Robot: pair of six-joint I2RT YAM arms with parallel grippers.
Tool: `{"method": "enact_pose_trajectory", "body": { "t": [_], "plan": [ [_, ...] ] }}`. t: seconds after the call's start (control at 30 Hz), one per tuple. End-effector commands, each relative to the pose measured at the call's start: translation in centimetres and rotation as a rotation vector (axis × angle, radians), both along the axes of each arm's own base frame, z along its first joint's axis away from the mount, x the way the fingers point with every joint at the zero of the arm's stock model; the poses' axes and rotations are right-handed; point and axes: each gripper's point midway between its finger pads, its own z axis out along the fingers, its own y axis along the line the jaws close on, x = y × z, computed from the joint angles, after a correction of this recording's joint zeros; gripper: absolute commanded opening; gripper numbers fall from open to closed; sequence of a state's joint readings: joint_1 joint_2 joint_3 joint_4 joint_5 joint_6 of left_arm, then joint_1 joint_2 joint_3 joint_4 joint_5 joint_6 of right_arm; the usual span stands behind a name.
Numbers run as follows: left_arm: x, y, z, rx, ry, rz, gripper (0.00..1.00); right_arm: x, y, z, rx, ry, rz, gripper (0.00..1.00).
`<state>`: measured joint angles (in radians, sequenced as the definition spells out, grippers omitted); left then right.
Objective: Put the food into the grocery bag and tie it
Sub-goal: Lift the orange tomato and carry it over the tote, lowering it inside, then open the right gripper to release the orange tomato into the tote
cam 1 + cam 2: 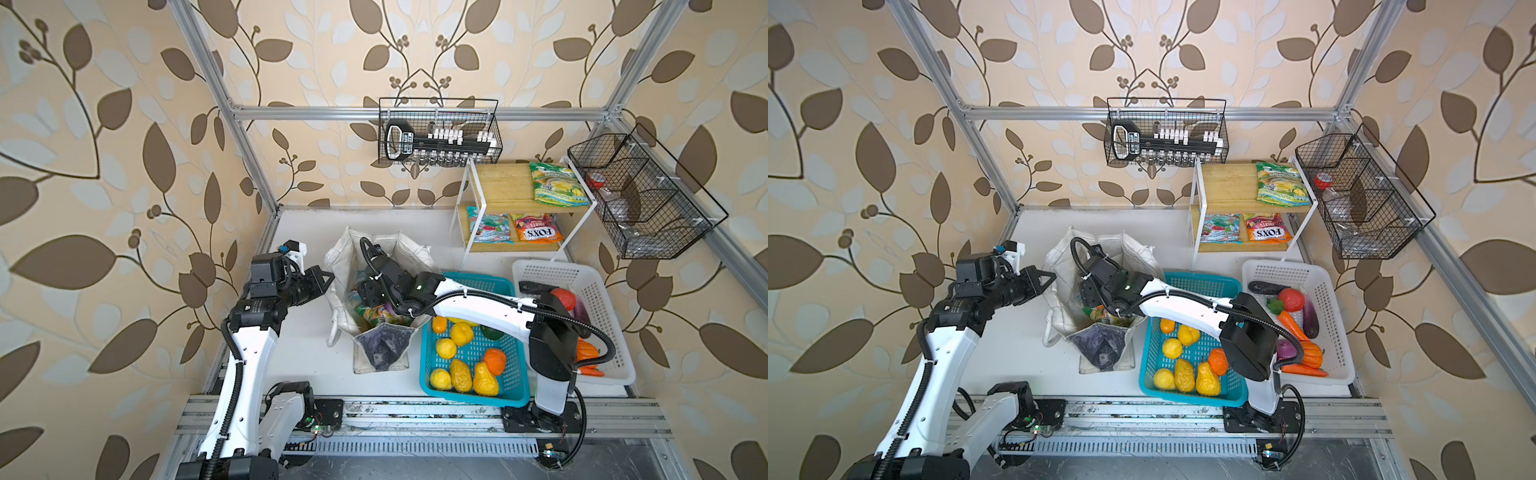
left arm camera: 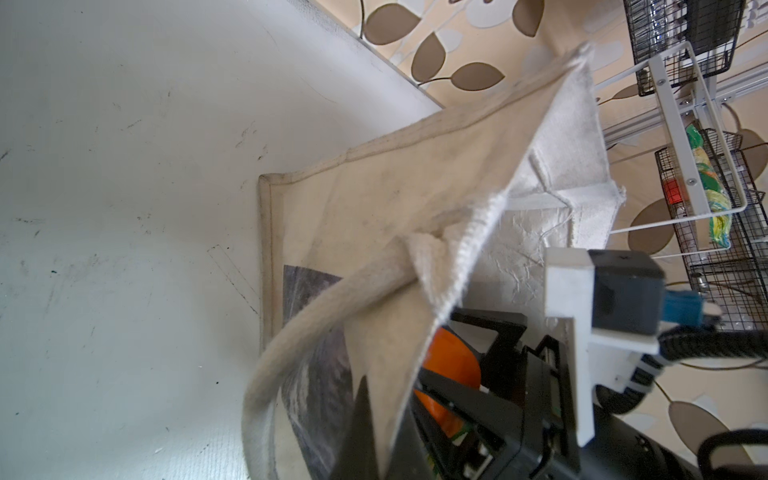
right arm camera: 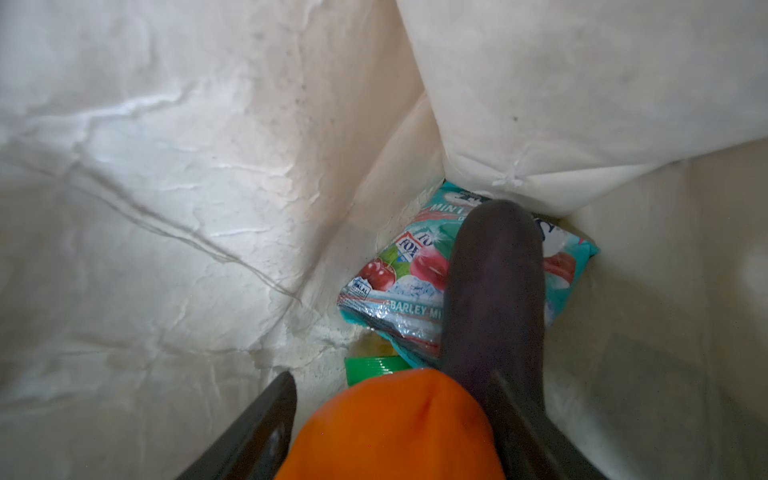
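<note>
The right gripper (image 3: 392, 378) is deep inside the grocery bag (image 1: 384, 353). Its fingers are spread wide and the orange round fruit (image 3: 395, 428) sits between them; whether the pads touch it, I cannot tell. Just beyond its fingertips the purple eggplant (image 3: 494, 291) lies on top of the blue-red snack packet (image 3: 390, 286) on the bag floor. The left gripper (image 1: 328, 276) is pressed together on the cloth of the bag's rim, beside a rope handle (image 2: 262, 399).

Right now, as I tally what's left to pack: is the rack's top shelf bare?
No, a green-yellow snack packet lies on the top shelf, seen in both top views.
</note>
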<state>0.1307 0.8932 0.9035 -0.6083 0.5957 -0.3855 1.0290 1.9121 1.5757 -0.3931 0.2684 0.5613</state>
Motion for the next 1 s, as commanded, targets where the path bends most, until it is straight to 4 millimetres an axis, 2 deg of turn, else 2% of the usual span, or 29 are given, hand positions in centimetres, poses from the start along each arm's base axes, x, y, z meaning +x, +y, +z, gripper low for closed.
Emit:
{"method": "enact_pose_trajectory", "body": {
  "t": [0.0, 0.2, 0.33, 0.37, 0.4, 0.47, 0.53, 0.63, 0.73, 0.83, 0.97],
  "plan": [
    [0.1, -0.5, 1.1, -0.010, -0.055, -0.025, 0.00, 0.1, -1.4, -2.5, -0.134, 0.016, -0.018, 0.75],
    [0.1, -0.4, 1.1, -0.010, -0.052, -0.025, 0.00, 0.9, 0.6, -1.3, -0.072, -0.003, -0.003, 0.75],
    [0.2, -0.4, 0.9, -0.008, -0.044, -0.023, 0.00, 1.1, 1.7, -1.2, -0.051, 0.002, 0.004, 0.77],
    [0.1, -0.4, 0.9, -0.009, -0.045, -0.023, 0.00, 1.1, 1.7, -1.1, -0.048, 0.003, 0.001, 0.78],
    [0.2, -0.4, 0.9, -0.008, -0.045, -0.022, 0.00, 1.2, 1.7, -0.9, -0.042, 0.002, -0.011, 0.87],
    [0.2, -0.4, 0.7, -0.008, -0.040, -0.021, 0.00, 1.2, 1.7, -0.2, -0.029, -0.006, -0.014, 0.97],
    [0.2, -0.4, 0.8, -0.010, -0.041, -0.026, 0.00, 1.1, 1.7, 0.7, -0.014, -0.026, -0.009, 1.00],
    [0.2, -0.3, 0.8, -0.006, -0.043, -0.020, 0.00, 1.0, 1.3, 2.3, 0.001, -0.048, -0.013, 1.00],
    [0.2, -0.3, 0.8, -0.005, -0.041, -0.018, 0.00, 0.8, 0.5, 4.7, 0.031, -0.090, -0.022, 1.00],
    [0.2, -0.2, 0.8, 0.002, -0.044, -0.008, 0.00, 0.1, -0.4, 8.0, 0.083, -0.138, -0.008, 1.00],
    [0.5, 1.1, 0.2, 0.030, -0.016, 0.070, 0.00, -1.2, -2.1, 12.2, 0.152, -0.194, 0.018, 1.00]
  ]
}}
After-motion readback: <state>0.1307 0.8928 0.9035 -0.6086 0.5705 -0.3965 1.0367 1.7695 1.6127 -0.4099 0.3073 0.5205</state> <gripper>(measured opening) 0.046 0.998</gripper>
